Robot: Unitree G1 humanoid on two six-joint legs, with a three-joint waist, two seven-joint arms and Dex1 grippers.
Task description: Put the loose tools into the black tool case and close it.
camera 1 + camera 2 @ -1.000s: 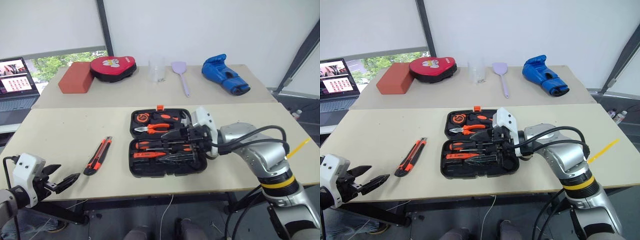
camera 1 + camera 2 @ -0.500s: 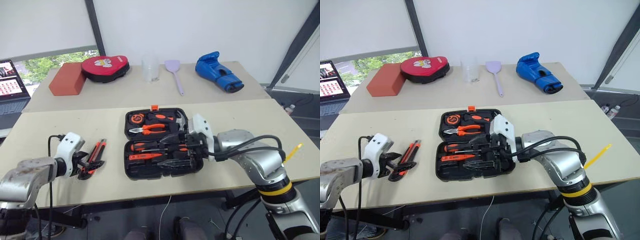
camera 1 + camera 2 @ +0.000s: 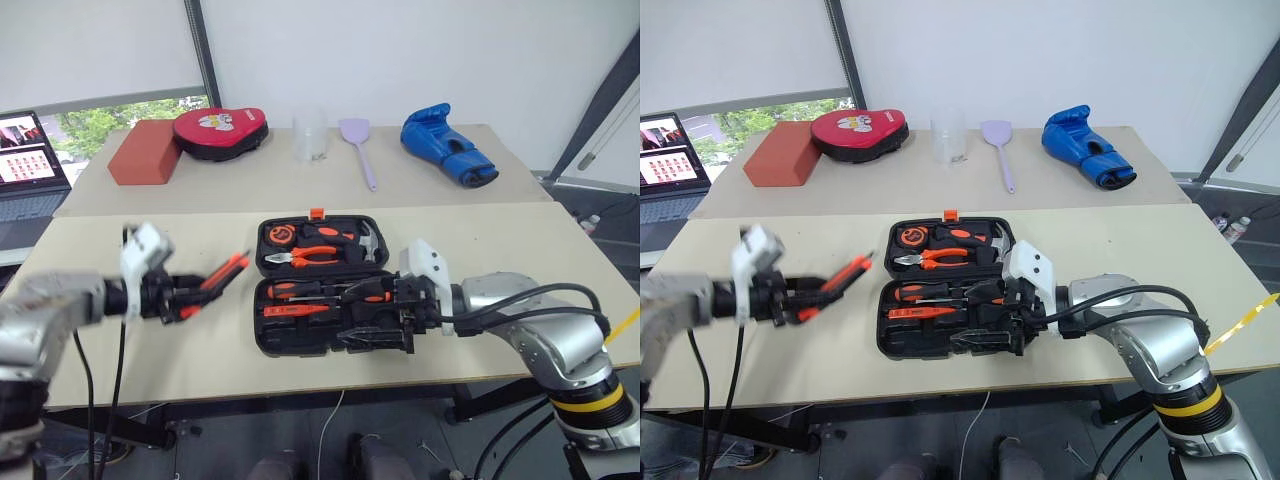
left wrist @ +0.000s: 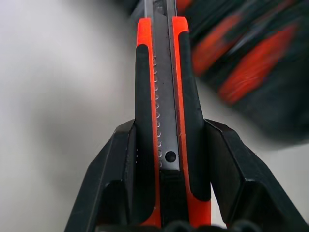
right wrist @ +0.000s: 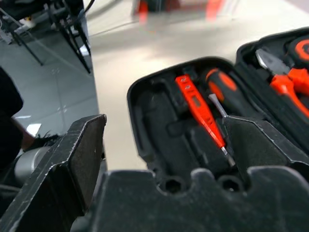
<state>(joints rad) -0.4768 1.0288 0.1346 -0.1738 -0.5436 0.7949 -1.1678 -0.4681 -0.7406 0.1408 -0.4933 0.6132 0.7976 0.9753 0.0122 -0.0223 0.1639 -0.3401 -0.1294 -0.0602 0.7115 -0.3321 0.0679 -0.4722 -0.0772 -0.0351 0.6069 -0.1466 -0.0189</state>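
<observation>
Carrying the utility knife [image 3: 215,279] toward the black tool case [image 3: 335,285], the left gripper [image 3: 188,295] was clamped on the knife's handle, its two fingers [image 4: 120,169] pressed against either side. The knife was off the table [image 3: 130,250], just left of the case, tip pointing at it. The case lay open, with pliers [image 3: 310,256], a tape measure [image 3: 283,236] and a tester pen [image 5: 198,113] seated in their recesses. The right gripper [image 3: 375,322] rested over the case's near right corner with its jaws spread wide and empty. An unfilled recess at the near edge possibly matched the knife, though blur left this uncertain. The next move called for lowering the knife flat into a matching recess, then releasing.
</observation>
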